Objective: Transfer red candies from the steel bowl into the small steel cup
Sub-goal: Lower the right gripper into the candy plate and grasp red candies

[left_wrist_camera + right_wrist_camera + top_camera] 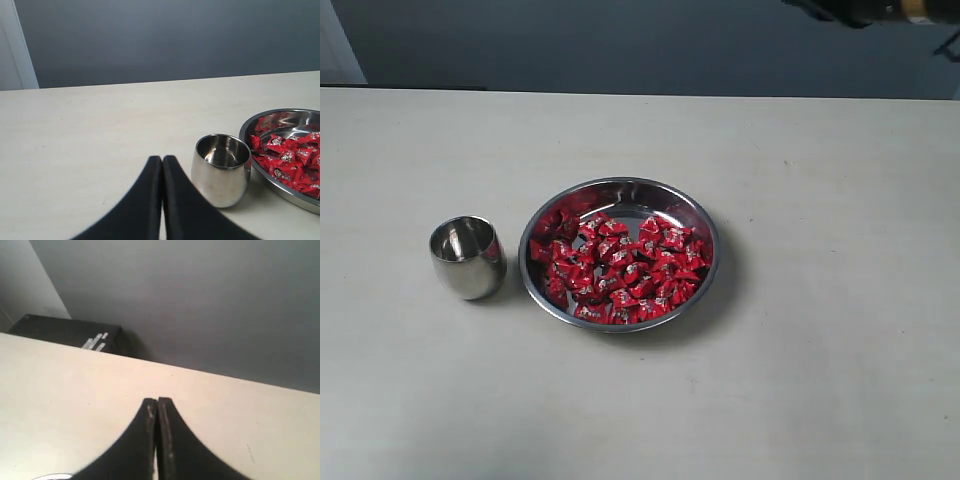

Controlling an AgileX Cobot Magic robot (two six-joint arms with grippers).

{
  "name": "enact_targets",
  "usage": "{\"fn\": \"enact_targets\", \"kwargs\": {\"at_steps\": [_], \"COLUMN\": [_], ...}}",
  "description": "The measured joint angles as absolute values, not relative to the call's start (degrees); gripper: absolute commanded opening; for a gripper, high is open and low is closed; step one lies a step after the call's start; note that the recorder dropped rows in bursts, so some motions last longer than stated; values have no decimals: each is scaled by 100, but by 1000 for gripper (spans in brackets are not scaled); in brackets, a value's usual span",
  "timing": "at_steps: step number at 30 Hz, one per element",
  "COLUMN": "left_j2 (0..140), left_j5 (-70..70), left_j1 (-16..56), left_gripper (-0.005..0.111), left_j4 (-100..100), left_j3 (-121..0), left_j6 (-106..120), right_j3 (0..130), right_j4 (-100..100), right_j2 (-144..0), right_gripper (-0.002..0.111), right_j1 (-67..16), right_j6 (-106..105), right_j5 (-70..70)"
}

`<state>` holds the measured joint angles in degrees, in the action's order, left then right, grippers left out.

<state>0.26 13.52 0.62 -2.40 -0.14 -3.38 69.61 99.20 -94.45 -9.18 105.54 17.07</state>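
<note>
Clenched on nothing, left gripper [161,160] and right gripper [157,402] are hovering over the table [820,400], small steel cup [467,258] standing at nine o'clock of steel bowl [630,194] carrying red candies [620,265].

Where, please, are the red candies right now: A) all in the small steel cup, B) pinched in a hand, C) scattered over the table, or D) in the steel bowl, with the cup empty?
D: the red candies lie heaped in the steel bowl, and the small steel cup beside it shows a bare inside.
</note>
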Motion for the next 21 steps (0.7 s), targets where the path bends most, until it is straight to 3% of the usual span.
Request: {"fn": "enact_targets", "kwargs": {"at_steps": [2, 6, 9, 13, 17, 21], "left_j2": [26, 26, 26, 26, 26, 26], "left_j5": [1352, 1352, 1352, 1352, 1352, 1352], "left_j1": [62, 62, 62, 62, 62, 62], "left_gripper": [0, 0, 0, 0, 0, 0], "left_j4": [-240, -240, -240, -240, -240, -240], "left_j3": [-14, -14, -14, -14, -14, -14], "left_j6": [-338, -338, -338, -338, -338, -338], "right_j3": [7361, 7950, 8530, 8994, 9207, 9381], "right_j4": [9985, 9652, 6586, 488, -2126, -2898], "right_j2": [-10189, -10988, -11246, -11307, -11307, -11398], "right_gripper": [0, 0, 0, 0, 3, 29], "right_j1": [-1195, -1625, -1636, -1594, -1935, -2530], "right_j6": [10475, 8089, 4663, -62, -2343, -3346], "right_j5": [940, -2454, -3970, -4655, -4882, -5204]}}
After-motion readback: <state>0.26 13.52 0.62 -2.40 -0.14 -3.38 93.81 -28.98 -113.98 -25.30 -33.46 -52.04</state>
